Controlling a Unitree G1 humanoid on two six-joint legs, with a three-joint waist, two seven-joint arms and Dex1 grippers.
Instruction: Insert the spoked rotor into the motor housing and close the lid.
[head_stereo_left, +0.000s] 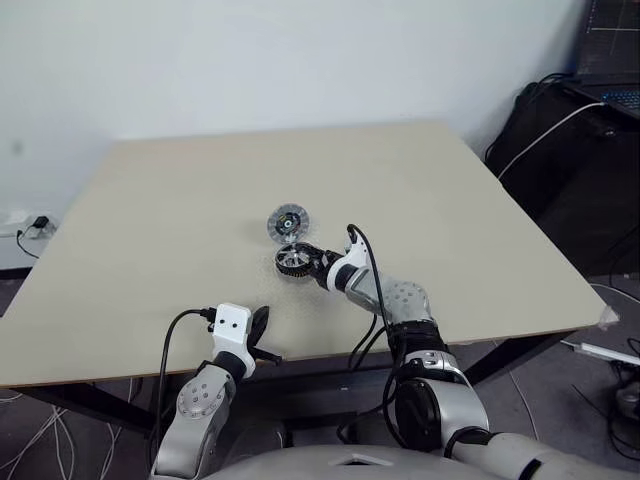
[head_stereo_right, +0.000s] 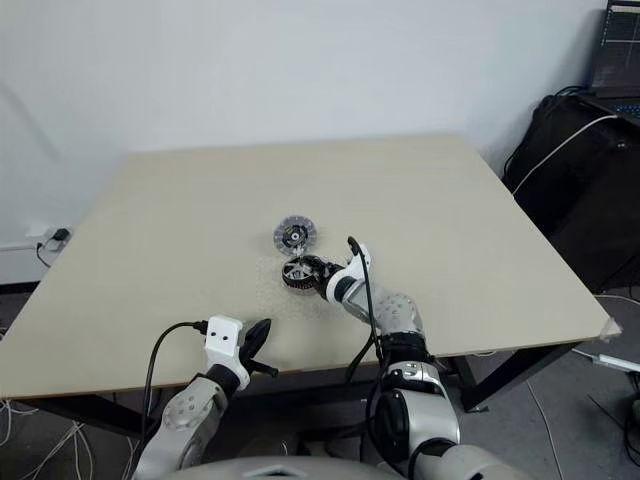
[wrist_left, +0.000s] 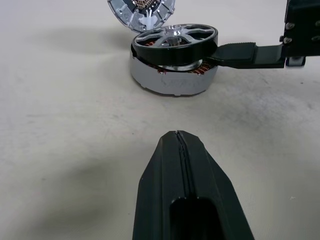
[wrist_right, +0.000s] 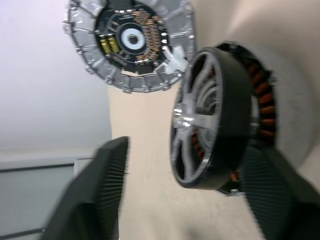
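Rotor: seen seated crookedly on the housing, not fully pressed home.
Lid: left lying at the housing's 12 o'clock, not yet fitted.
Right gripper: fingers spread, one beside the rotor.
Left gripper: fingers closed, empty.

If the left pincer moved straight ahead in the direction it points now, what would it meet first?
Probably the motor housing, with the spoked rotor sitting tilted on it. Bare table lies between it and the shut left pincer; depth is unclear.
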